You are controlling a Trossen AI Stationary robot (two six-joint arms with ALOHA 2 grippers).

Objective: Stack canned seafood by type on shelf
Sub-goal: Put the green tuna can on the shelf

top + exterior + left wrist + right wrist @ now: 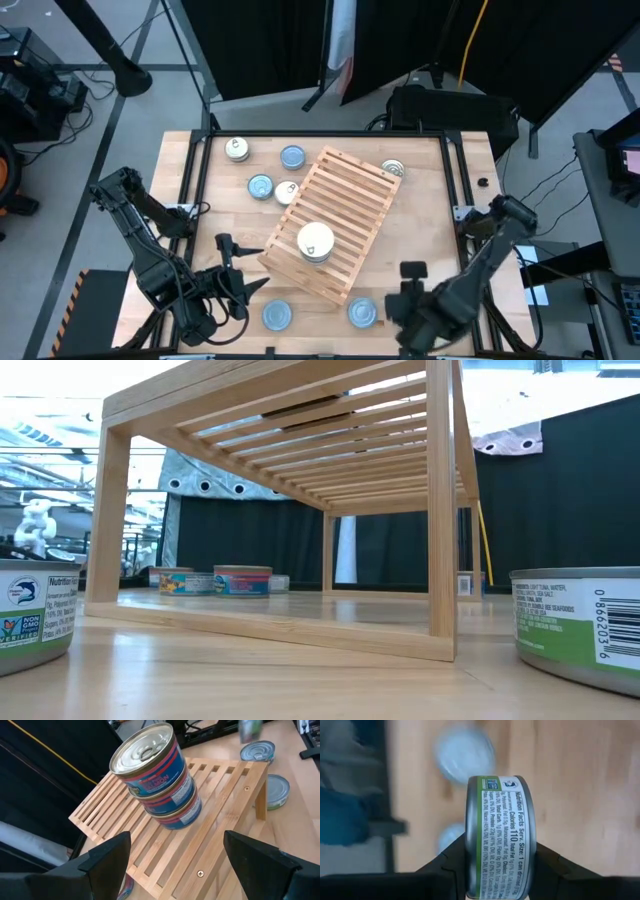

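A green-label tin [501, 837] is held on edge in the right gripper [497, 870] fingers near the table's front; left gripper [177, 862] fingers wide. It should be levelled and started as a separate stack on the shelf [350, 195], beside the stacked tins [316, 241].

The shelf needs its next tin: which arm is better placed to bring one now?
Probably the right arm. The right gripper already has its jaws shut on a green-label tin, so it need only carry it to the shelf. The left gripper faces the stack of tins, jaws open and empty.
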